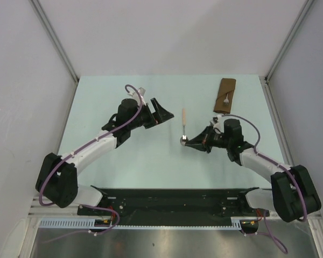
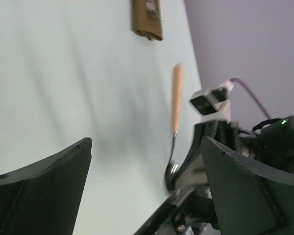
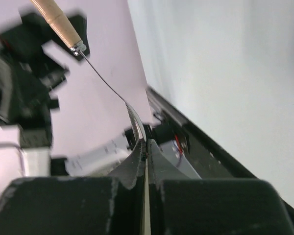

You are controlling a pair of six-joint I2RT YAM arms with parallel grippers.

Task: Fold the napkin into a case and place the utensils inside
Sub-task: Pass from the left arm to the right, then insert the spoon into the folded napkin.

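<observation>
The left hand [image 1: 162, 111] hovers left of centre above the surface [image 1: 97, 97], its fingers spread wide and holding nothing. Just to its right is the spoon [image 1: 184, 122], its long axis running from near edge to far edge, with the tan handle toward the far edge and the head toward the near one. The right hand [image 1: 189, 142] has its fingers pinched tight together on that head. The spoon is lifted off the surface.

The case [image 1: 225, 95] lies near the far right corner, beyond and to the right of the right hand, and its length runs roughly the same way as the spoon's. The other utensil [image 1: 226, 98] shows pale against it. The right arm is clearly nearer the case, so carrying the spoon there looks like its job.
</observation>
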